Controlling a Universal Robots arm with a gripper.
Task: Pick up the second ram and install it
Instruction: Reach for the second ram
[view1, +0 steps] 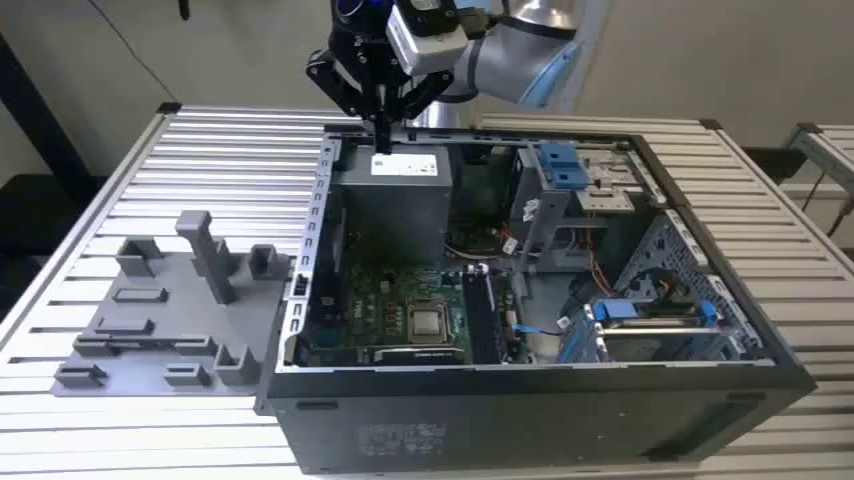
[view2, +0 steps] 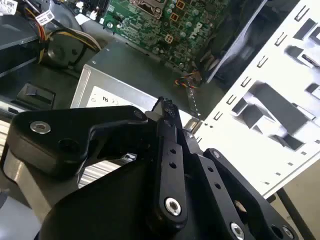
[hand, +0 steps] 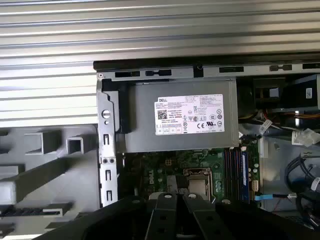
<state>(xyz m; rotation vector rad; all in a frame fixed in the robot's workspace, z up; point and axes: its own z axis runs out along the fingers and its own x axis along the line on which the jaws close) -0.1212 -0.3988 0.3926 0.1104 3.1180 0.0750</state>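
Over the power supply (view1: 394, 200) at the case's (view1: 534, 400) far edge, my gripper (view1: 383, 140) hangs pointing straight down, jaws pinched together empty, the ram (hand: 244, 175) seated in the slots (hand: 231, 175) beside the processor (hand: 199, 186).

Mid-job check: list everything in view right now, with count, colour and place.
Table: one, silver, slatted.
Computer case: one, dark grey, open, on the table.
Power supply: one, grey, pale label, inside the case under the arm.
Motherboard: one, green, case floor.
Memory slots: several, black, beside the processor socket; a blue strip lies along them, possibly the second ram, cannot tell.
Holder fixture: one, grey, on the table, exterior view's left of case.
Robot arm: one, silver and black, above the power supply; jaws shut, nothing seen between them.
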